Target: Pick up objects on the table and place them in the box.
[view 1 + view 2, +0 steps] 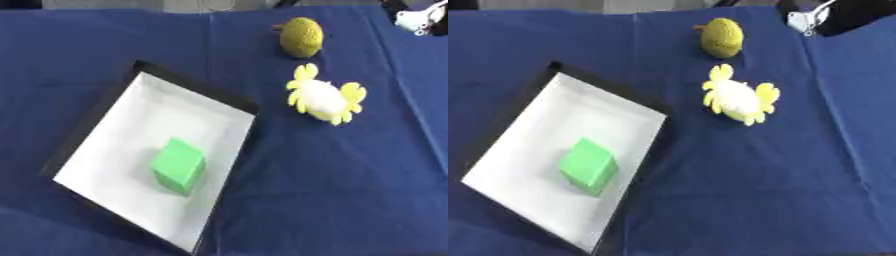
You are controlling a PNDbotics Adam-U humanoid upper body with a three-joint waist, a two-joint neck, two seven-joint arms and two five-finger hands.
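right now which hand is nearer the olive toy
Right, likely: what seems its hand shows in the far corner, right of the olive toy. The left hand is out of view.

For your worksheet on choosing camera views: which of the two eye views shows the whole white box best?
The left eye view. There the white box sits further from the picture's left edge, with its left corner in full sight and the green block inside it. In the right eye view the box's left corner almost meets the left edge, though the rest looks the same.

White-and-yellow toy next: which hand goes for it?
Right, probably. The white-and-yellow toy lies right of the box, on the robot's right side. Neither hand is clearly in view.
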